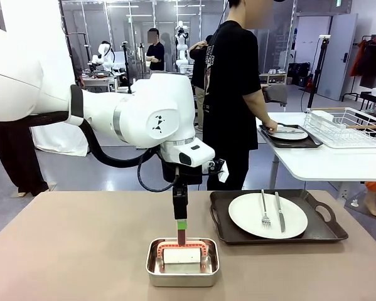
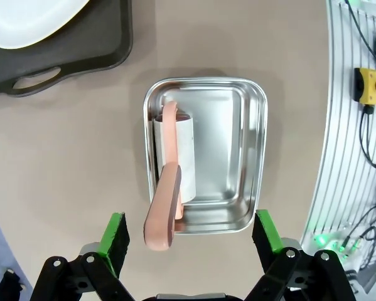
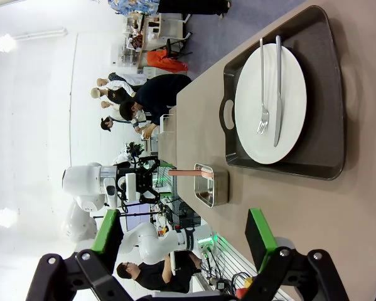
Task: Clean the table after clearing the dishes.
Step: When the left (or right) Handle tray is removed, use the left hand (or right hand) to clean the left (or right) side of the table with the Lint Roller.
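one tray (image 1: 326, 233) of dishes sits on the table (image 1: 62, 251), at 3 o'clock from the steel pan (image 1: 175, 278) in the front view. it carries a white plate (image 1: 247, 219) with fork (image 1: 263, 212) and knife (image 1: 279, 213) side by side, fork tines toward 6. a second tray (image 1: 300, 143) with its plate is on the white table (image 1: 326, 164) at 1 o'clock, beside a wire rack (image 1: 348, 128), a person's hand (image 1: 270, 125) at its edge. my read: clearing is half done, so cleaning isn't due yet. the pan is at 6 o'clock near the robot's edge and holds a lint roller (image 2: 172, 163), white roll flat on the bottom, pink handle rising out, probably so it can be pinched from above. left gripper (image 2: 191, 233) hangs straight down over the pan, wrist vertical, arm in from 9 o'clock. its jaws are spread wide either side of the handle and hold nothing. right gripper (image 3: 184, 235) sits high, aimed across the table toward the tray, jaws wide apart, empty.
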### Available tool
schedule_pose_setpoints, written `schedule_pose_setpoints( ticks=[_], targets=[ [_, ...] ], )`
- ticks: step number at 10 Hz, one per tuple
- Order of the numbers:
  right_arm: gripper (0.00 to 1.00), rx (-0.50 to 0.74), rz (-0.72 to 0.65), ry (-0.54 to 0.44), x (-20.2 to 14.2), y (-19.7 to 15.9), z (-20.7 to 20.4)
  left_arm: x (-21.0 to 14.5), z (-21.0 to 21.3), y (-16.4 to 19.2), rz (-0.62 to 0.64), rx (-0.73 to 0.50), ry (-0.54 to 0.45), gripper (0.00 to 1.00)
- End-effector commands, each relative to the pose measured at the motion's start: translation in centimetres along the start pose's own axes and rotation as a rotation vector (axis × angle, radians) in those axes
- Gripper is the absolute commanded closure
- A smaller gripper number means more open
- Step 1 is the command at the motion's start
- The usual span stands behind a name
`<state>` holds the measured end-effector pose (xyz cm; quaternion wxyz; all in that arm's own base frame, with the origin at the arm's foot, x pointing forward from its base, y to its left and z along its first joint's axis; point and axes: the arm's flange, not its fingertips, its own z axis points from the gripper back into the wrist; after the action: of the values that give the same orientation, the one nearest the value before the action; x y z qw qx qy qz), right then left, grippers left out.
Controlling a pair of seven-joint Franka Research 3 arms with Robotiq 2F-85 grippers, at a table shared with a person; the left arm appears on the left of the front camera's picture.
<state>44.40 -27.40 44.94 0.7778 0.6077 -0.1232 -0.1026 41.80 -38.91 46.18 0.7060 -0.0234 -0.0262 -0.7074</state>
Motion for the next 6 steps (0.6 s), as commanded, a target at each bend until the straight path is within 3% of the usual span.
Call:
schedule_pose_setpoints(
  ticks=[1, 6],
  targets=[
    [0.0, 0.0, 0.006, -0.001, -0.2, 0.3, 0.0, 0.5, -0.7, -0.3, 0.027, 0.048, 0.022, 0.0],
    [0.0, 0.0, 0.006, -0.001, -0.2, 0.3, 0.0, 0.7, -2.4, -0.4, 0.025, 0.052, 0.046, 0.0]
  ],
)
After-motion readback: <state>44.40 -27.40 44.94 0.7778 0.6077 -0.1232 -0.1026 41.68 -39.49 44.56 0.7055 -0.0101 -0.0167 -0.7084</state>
